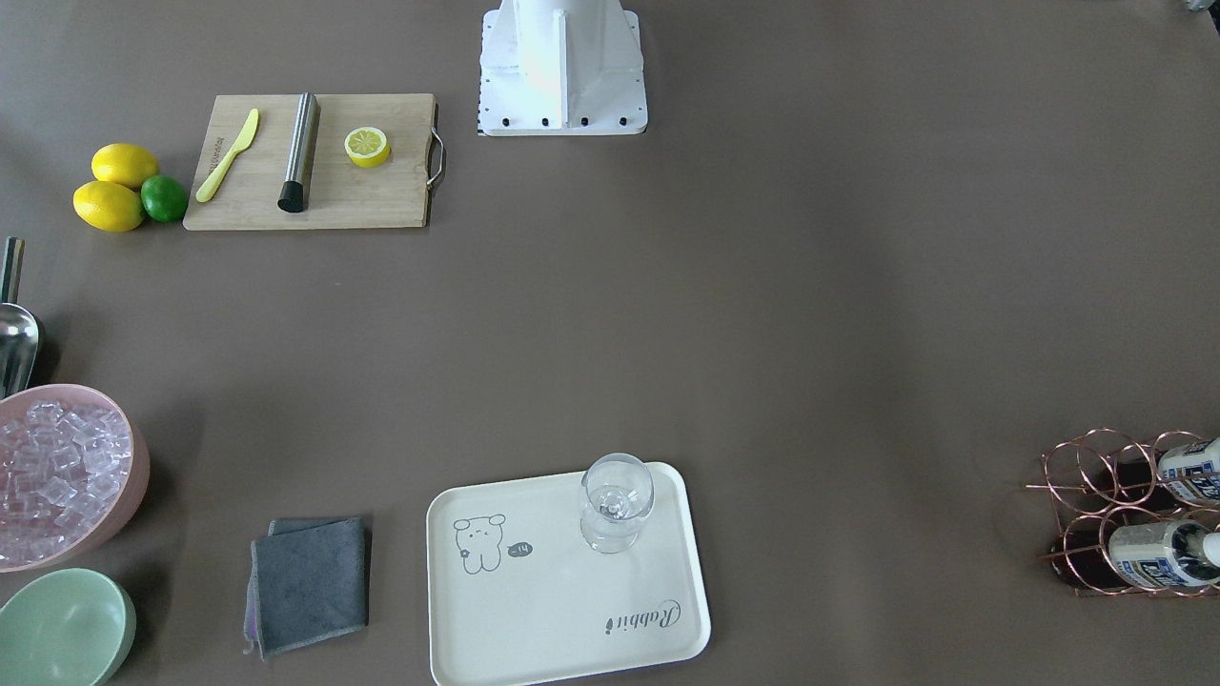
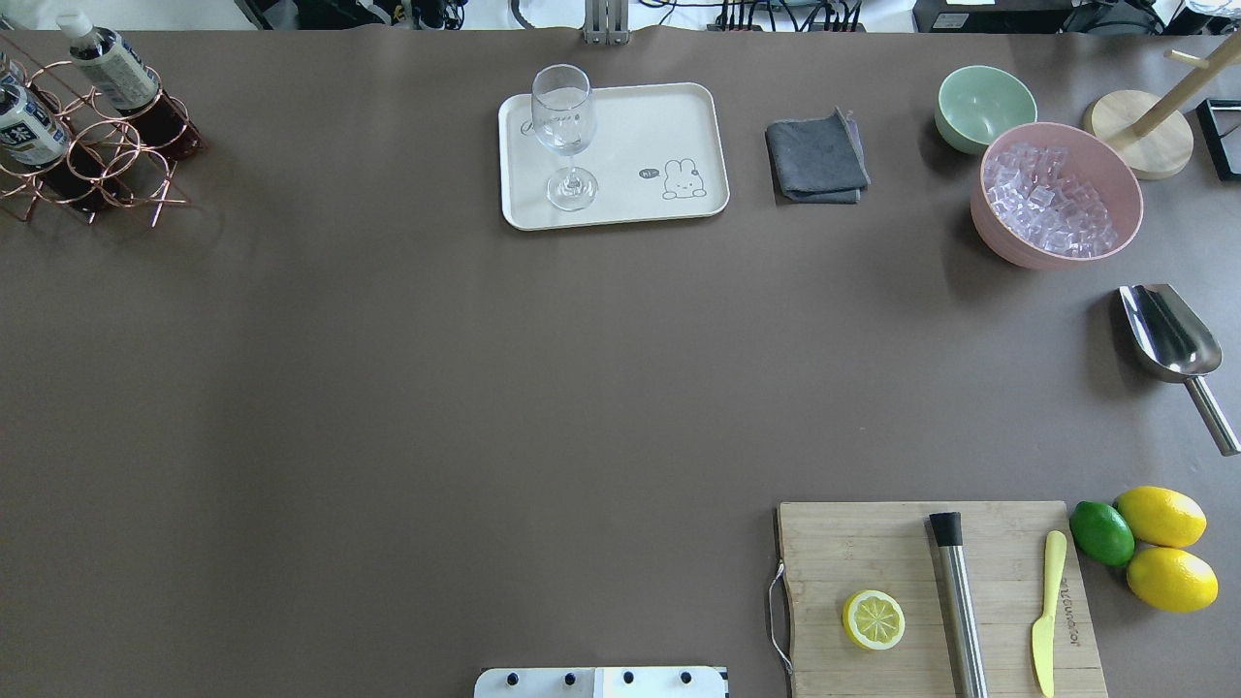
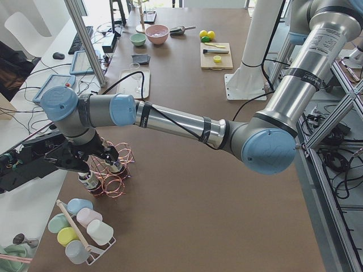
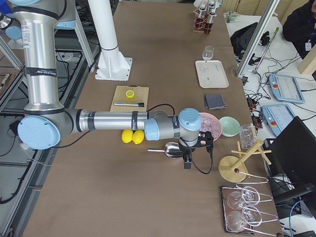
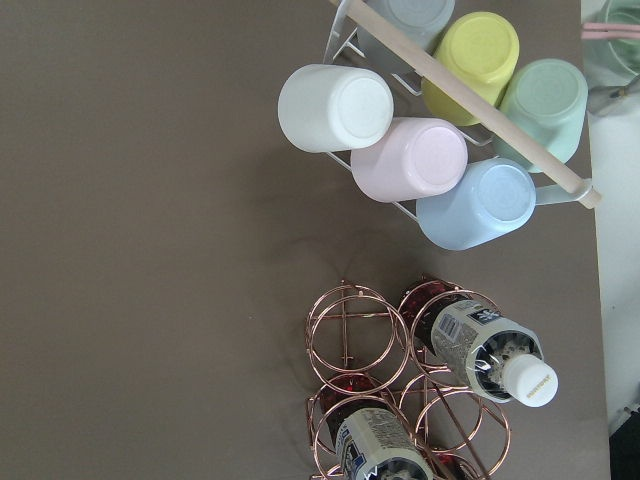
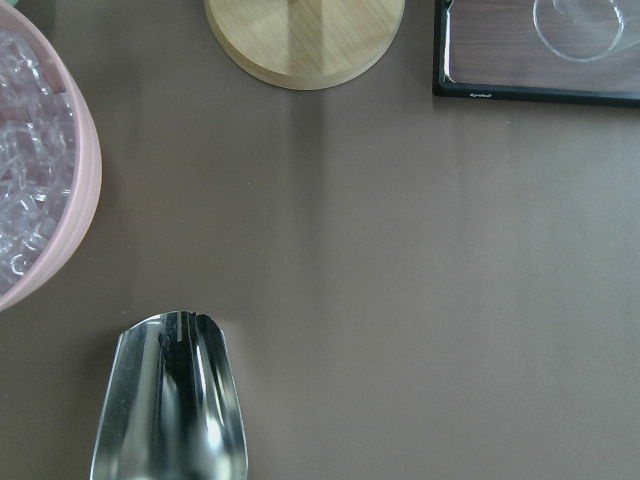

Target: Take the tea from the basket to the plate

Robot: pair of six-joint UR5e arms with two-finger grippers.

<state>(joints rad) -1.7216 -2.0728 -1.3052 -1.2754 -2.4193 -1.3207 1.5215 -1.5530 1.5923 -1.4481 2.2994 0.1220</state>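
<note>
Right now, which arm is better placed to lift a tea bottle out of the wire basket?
Left. The left gripper hangs by the wire basket, with a tea bottle in its wrist view. The right gripper is far off at the other end, above the metal scoop.

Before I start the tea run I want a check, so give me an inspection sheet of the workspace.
Surface: brown table, flat covering.
Job's things: tea bottles lie in the copper basket; plate holds one upright glass, no bottle.
Clutter: cutting board, ice bowl, scoop, cloth, green bowl.
Grippers: left gripper by the basket, right gripper near the scoop; open or shut cannot be told.
Cables: bundle past the table's far edge.
Surroundings: cup rack beside the basket; a person at one corner.
</note>
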